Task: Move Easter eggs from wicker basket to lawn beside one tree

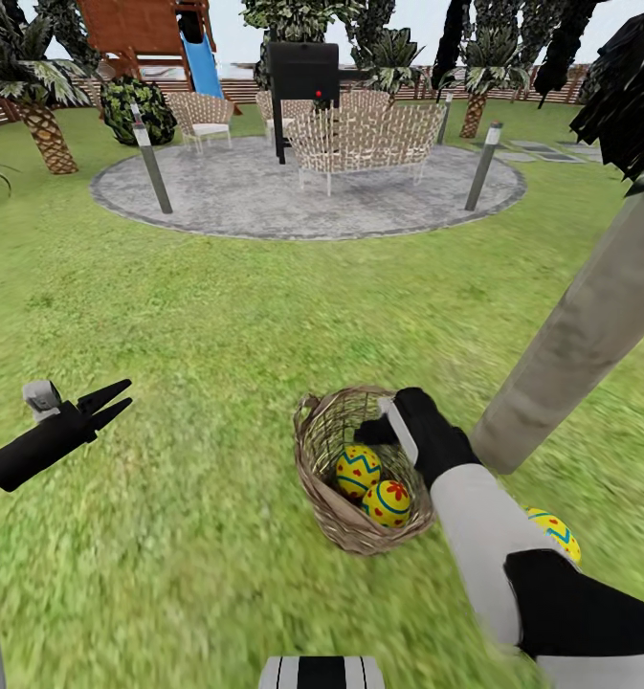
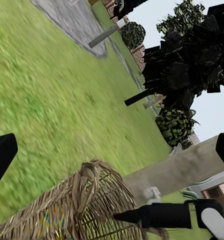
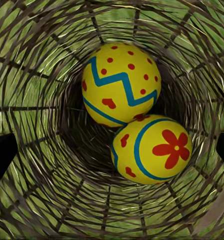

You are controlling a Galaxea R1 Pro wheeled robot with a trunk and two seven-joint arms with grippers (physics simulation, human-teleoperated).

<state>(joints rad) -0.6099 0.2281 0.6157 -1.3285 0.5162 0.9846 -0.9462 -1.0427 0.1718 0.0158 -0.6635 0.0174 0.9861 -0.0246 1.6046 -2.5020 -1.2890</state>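
Now the open right gripper [image 1: 398, 426] hangs over the wicker basket [image 1: 314, 450]: two yellow eggs [image 3: 120, 82] inside, blue zigzag, red flower; left gripper [image 1: 111, 400] open too.

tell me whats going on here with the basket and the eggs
A two-armed robot is reaching over a wicker basket on the lawn. Its right gripper, open, is poised over two eggs inside. A third egg lies on the grass near the tree trunk. The left gripper is open and empty.
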